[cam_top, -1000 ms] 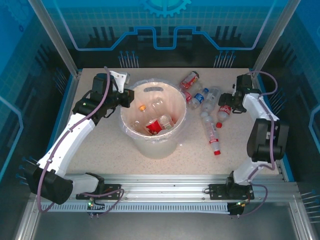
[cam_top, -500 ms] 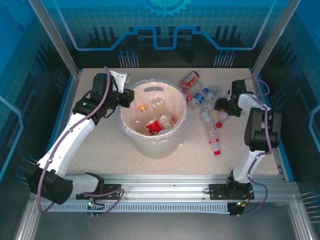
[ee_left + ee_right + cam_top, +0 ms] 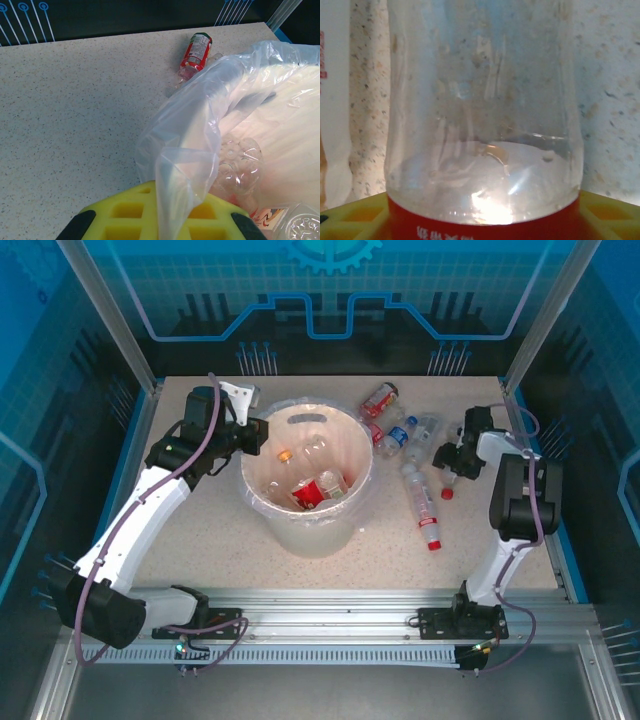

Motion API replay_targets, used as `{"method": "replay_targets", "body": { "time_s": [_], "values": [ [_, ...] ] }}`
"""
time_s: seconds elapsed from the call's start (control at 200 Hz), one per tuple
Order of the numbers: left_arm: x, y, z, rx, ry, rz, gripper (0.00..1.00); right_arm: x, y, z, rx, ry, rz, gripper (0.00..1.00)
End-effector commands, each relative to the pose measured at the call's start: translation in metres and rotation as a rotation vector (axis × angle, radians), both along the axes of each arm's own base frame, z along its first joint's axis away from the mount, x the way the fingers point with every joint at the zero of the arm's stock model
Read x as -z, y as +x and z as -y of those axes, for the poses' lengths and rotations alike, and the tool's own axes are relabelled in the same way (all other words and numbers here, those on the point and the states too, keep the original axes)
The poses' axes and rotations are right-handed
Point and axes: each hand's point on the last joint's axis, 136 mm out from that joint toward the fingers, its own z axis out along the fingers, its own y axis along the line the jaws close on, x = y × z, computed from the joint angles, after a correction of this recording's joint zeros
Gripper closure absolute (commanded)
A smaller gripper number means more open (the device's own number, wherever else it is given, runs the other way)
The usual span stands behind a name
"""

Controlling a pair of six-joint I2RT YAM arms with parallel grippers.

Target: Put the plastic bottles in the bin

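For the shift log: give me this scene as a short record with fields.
bin: cream bucket with clear liner, bottles inside
loose bottles: several lying on the table right of the bin
left end effector: shut on the bin rim
right end effector: around a clear red-labelled bottle, grip not confirmed

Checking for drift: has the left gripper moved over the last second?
No. In the top view the left gripper stays put at the left rim of the bin, shut on that rim.
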Motion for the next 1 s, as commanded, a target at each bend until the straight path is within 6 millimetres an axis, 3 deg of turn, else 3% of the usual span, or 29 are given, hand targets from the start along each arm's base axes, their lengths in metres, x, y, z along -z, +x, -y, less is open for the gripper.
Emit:
{"method": "replay_targets", "body": {
  "time_s": [0.0, 0.17, 0.315, 0.53, 0.725, 0.83, 0.991],
  "values": [
    [0.027, -0.011, 0.007, 0.007, -0.028, -0.12, 1.0, -0.026, -0.005, 0.009, 0.007, -0.012, 0.053, 0.35],
    [0.028, -0.011, 0.008, 0.009, -0.031, -0.124, 1.0, -0.065, -0.003, 0.004, -0.009, 0.01, 0.125, 0.4],
    [0.026, -0.011, 0.008, 0.008, -0.033, -0.119, 1.0, -0.129, -0.002, -0.017, -0.084, 0.02, 0.249, 0.43],
    [0.026, -0.012, 0.009, 0.01, -0.034, -0.119, 1.0, -0.24, -0.017, -0.101, -0.348, 0.059, 0.449, 0.46],
    [0.026, -0.011, 0.009, 0.012, -0.032, -0.119, 1.0, -0.329, -0.051, -0.188, -0.596, 0.184, 0.629, 0.47],
    [0.026, -0.012, 0.009, 0.012, -0.033, -0.117, 1.0, -0.356, -0.071, -0.233, -0.733, 0.222, 0.68, 0.47],
    [0.026, -0.012, 0.009, 0.014, -0.032, -0.119, 1.0, -0.366, -0.091, -0.29, -0.907, 0.252, 0.679, 0.49]
  ]
}}
